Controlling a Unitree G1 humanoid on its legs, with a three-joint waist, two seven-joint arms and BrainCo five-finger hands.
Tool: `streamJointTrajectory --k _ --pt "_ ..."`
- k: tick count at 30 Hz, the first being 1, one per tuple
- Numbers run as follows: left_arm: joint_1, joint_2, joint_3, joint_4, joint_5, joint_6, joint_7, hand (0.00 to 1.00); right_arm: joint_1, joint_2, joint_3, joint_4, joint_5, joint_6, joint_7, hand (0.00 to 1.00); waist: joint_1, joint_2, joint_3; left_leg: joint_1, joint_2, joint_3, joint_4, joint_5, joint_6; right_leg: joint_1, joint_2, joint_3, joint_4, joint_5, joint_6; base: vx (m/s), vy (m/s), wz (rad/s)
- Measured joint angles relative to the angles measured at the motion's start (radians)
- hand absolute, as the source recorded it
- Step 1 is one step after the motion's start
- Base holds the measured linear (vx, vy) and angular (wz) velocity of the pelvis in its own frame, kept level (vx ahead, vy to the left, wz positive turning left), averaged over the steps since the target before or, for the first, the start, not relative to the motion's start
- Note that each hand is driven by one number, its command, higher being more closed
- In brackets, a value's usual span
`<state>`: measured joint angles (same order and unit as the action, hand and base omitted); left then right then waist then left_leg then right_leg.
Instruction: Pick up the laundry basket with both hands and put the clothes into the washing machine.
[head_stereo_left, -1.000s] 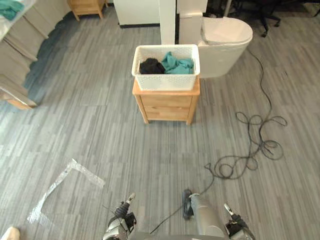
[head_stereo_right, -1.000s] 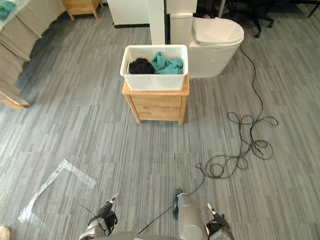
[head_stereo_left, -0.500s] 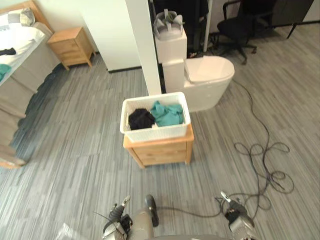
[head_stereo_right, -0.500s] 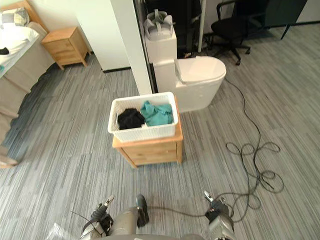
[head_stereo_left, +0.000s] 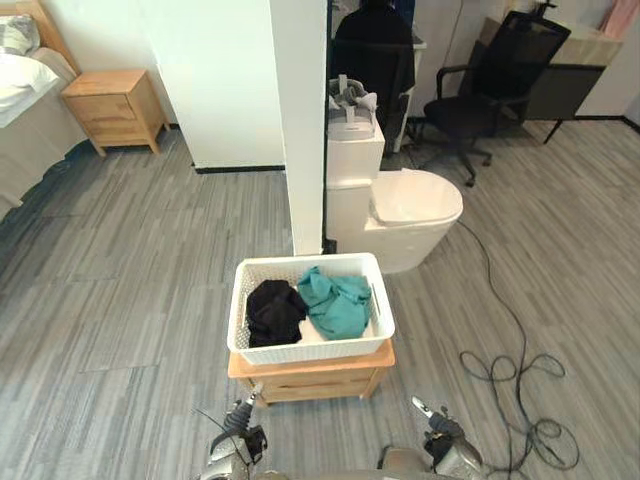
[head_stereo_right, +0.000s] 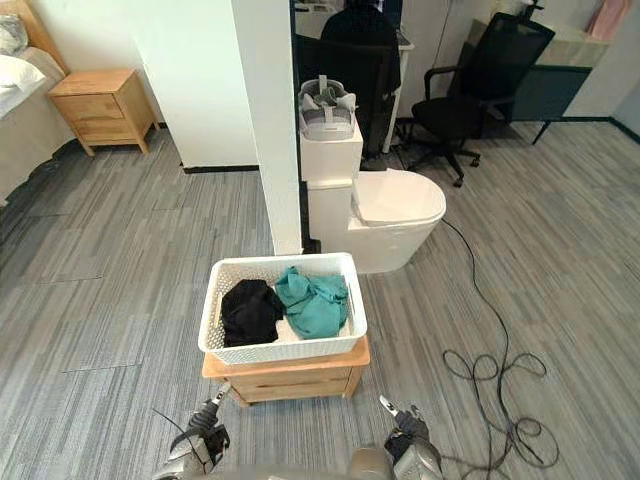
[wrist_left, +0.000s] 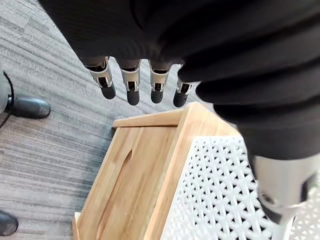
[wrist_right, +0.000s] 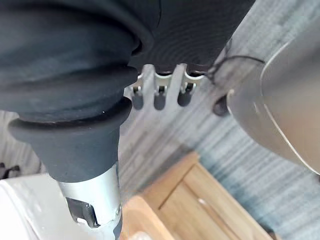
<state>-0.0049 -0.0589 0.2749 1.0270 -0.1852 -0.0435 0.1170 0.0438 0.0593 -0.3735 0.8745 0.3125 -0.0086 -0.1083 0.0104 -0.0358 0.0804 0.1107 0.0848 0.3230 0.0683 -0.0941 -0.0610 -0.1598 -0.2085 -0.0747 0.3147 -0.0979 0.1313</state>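
White lattice laundry basket on top of a small wooden bedside cabinet, covering nearly all of its top. Holds a black garment on the robot's left side and a teal garment on the right, the two touching in the middle. Stands just in front of a white pillar and a white toilet.

Low at the near edge, left hand and right hand, one near each front corner of the cabinet, both short of the basket and touching nothing. Left fingers straight and spread apart, empty, just above the cabinet's corner with the basket's wall close by. Right fingers likewise straight and loose, nothing between them, cabinet front beyond.

Farther back, a black office chair and a second wooden nightstand beside a bed.
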Motion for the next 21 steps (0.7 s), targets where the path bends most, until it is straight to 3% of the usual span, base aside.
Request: streamJointTrajectory --k 1,2,4,6,12,16,21 --pt "0.005 -0.014 -0.015 0.003 -0.002 0.000 -0.001 0.00 0.001 -0.011 0.007 -0.022 0.000 -0.012 -0.005 0.00 0.000 0.030 -0.001 -0.014 0.025 -0.001 -0.003 0.004 -0.015 0.000 0.027 -0.010 -0.023 0.007 -0.011 0.19 -0.200 0.00" --pt "0.005 -0.014 -0.014 0.002 -0.004 -0.001 0.000 0.00 0.001 -0.015 0.011 -0.034 0.000 -0.015 -0.007 0.00 0.000 0.042 -0.001 -0.018 0.037 -0.001 -0.006 0.011 -0.025 -0.002 0.038 -0.013 -0.029 0.010 -0.015 0.15 -0.209 -0.05" --pt "0.008 -0.015 -0.004 -0.001 -0.028 -0.004 0.025 0.00 0.023 -0.017 0.020 -0.100 0.007 -0.022 -0.029 0.00 -0.005 0.056 0.000 -0.016 0.056 -0.011 -0.017 0.035 -0.061 0.013 0.062 -0.038 -0.041 0.002 -0.028 0.12 -0.175 0.13" --pt "0.023 -0.015 -0.004 -0.021 -0.050 -0.005 0.042 0.00 0.062 -0.017 0.032 -0.206 0.021 -0.026 -0.055 0.00 -0.014 0.050 0.004 -0.009 0.067 -0.021 -0.015 0.045 -0.070 0.035 0.069 -0.059 -0.046 -0.005 -0.039 0.07 -0.107 0.23" --pt "0.179 0.003 0.013 -0.311 -0.144 -0.040 0.087 0.00 0.199 0.002 0.052 -0.711 0.042 -0.084 -0.133 0.00 -0.048 0.050 0.018 -0.042 0.071 -0.010 -0.014 0.037 -0.060 -0.004 0.069 -0.054 -0.056 -0.028 -0.028 -0.03 -0.020 0.01" --pt "0.225 0.048 0.099 -0.411 -0.157 -0.041 0.099 0.00 0.235 0.003 -0.006 -0.852 0.029 -0.101 -0.164 0.00 -0.049 0.066 0.032 -0.079 0.071 0.011 0.008 0.000 -0.045 -0.040 0.063 -0.042 -0.035 -0.026 -0.025 0.00 0.041 -0.05" --pt "0.210 0.159 0.238 -0.595 -0.152 -0.053 0.109 0.00 0.179 -0.050 -0.094 -0.989 -0.013 -0.104 -0.180 0.00 -0.053 0.119 0.044 -0.120 0.055 0.019 0.005 0.000 -0.043 -0.101 0.055 -0.021 -0.021 -0.015 -0.023 0.03 0.018 -0.07"
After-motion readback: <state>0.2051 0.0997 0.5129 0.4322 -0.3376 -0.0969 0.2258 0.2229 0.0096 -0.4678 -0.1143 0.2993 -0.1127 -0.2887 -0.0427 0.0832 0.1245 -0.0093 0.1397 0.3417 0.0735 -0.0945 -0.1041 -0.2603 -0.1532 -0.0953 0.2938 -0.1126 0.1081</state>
